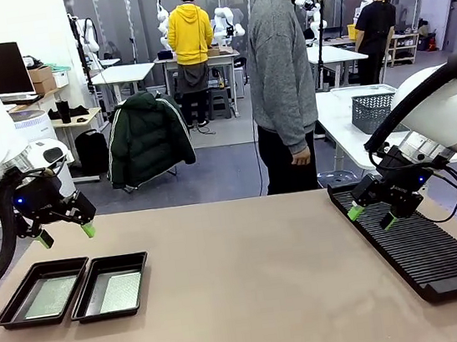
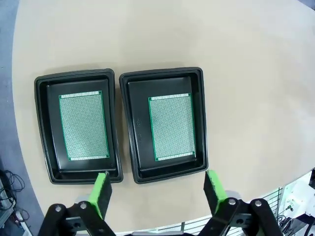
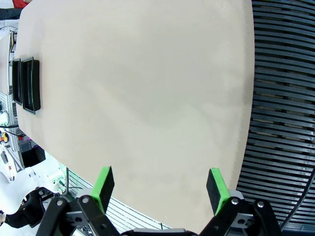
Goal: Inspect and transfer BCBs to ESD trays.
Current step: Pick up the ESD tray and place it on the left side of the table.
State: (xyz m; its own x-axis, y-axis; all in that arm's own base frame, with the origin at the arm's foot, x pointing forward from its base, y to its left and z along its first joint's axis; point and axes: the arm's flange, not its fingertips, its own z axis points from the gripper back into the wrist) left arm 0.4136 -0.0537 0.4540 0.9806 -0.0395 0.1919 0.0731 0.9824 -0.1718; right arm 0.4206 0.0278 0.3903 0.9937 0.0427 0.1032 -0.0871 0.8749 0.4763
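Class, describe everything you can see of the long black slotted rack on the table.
The rack is a long black rectangular piece, plastic by its look, ribbed with many parallel slots and edged by a raised border. It lies flat on the tan table at the robot's right. No boards show in its slots. The right end effector hovers open above its far end.

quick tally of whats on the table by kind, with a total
ESD trays: 2
BCBs: 2, one lying in each tray
slotted rack: 1
Total: 5
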